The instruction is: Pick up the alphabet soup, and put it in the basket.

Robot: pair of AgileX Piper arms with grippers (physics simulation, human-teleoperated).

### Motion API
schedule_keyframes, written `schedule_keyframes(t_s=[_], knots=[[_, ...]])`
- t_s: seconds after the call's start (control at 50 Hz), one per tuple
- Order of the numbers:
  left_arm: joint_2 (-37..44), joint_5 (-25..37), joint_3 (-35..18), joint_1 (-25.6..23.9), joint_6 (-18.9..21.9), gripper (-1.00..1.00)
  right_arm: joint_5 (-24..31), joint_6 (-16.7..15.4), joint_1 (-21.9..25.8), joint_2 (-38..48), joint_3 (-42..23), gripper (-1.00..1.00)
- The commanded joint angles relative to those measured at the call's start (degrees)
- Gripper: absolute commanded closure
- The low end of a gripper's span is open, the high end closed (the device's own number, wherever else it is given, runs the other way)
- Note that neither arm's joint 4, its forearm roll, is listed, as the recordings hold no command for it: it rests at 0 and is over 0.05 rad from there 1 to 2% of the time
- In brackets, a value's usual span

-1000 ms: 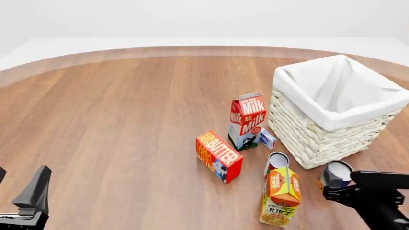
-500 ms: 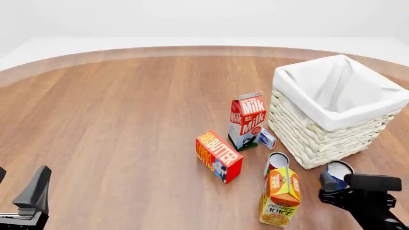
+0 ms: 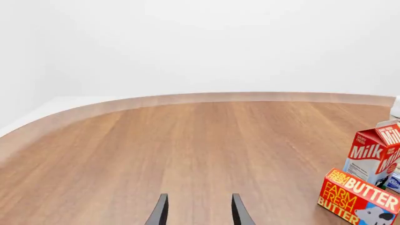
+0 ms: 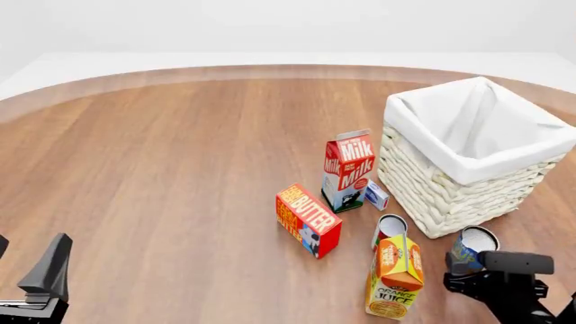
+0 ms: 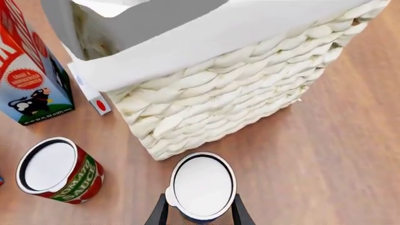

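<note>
The alphabet soup [image 4: 473, 241] is a small can with a silver top and blue label, standing upright just in front of the basket [image 4: 450, 189]. In the right wrist view the can's top [image 5: 203, 184] sits between my two fingers [image 5: 160, 212], which flank it with the jaws spread. My right gripper [image 4: 468, 264] is open, low at the can's near side. The basket [image 5: 212, 101], woven with a white liner, stands right behind the can. My left gripper [image 4: 27, 262] is open and empty at the near left; its view [image 3: 198, 200] shows bare table ahead, with the milk carton and butter box at the right edge.
A red-and-green tomato sauce can [image 4: 390, 228] stands left of the soup [image 5: 59, 171]. An orange juice carton [image 4: 396, 275] stands in front of it. A butter box [image 4: 309, 219], a milk carton [image 4: 349, 170] and a small white box [image 4: 376, 196] stand left of the basket.
My right gripper has moved down and slightly left, closing in on the soup can from its near side. The can and the left arm have not moved.
</note>
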Motion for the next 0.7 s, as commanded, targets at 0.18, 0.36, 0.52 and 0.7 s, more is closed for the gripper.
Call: schedule_keyframes(t_s=[0.18,0.36,0.52,0.7], knots=[[0.00,0.00,0.00,0.00,0.00,-1.00,-1.33,0.27,0.64,1.05,0.00,1.00],[0.00,0.00,0.00,0.00,0.00,-1.00,0.41,-0.20,0.19,-1.49,0.01,1.00],[0.00,0.00,0.00,0.00,0.00,-1.00,24.80,-2.03,1.69,-29.90,0.00,1.00],[0.00,0.00,0.00,0.00,0.00,-1.00,28.61,-2.45,2.07,-34.37,-0.01,1.00]])
